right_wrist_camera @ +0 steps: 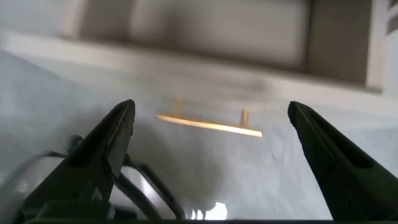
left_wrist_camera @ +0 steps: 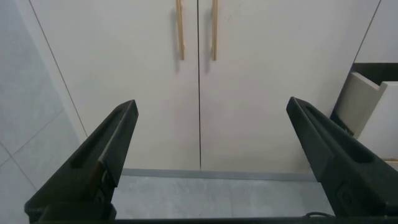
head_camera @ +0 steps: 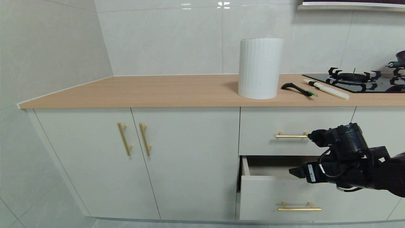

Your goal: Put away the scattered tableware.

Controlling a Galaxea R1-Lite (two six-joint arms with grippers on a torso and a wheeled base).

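Worktop: wood-toned slab [head_camera: 158, 90] is running from a tiled wall corner on the left to a black hob [head_camera: 357, 83] on the right; its front edge is sitting flush above pale cabinet fronts.
Canister: tall white ribbed canister [head_camera: 260, 68] is standing upright on the slab, set back from the front edge, with a wide stretch of slab lying to its left.
Tableware: black-handled utensil [head_camera: 295, 89] and cream utensil [head_camera: 327, 89] are lying flat between the canister and the hob, just beside each other. Whether their near tips are touching, I cannot tell. Both are keeping a strip of slab between them and the front edge.
Drawers: lower drawer [head_camera: 284, 193] is standing pulled out, its inside showing above the front panel; upper drawer [head_camera: 294, 122] is sitting closed.
Right end effector [head_camera: 305, 155]: hovering just in front of the pulled-out drawer, fingers spread wide, holding nothing; the wrist housing is sitting just beside the end of the upper brass handle [head_camera: 291, 136].
Left end effector [left_wrist_camera: 211, 162]: fingers spread wide, holding nothing, facing the double cabinet doors [left_wrist_camera: 199, 81] low near the floor [left_wrist_camera: 205, 193].
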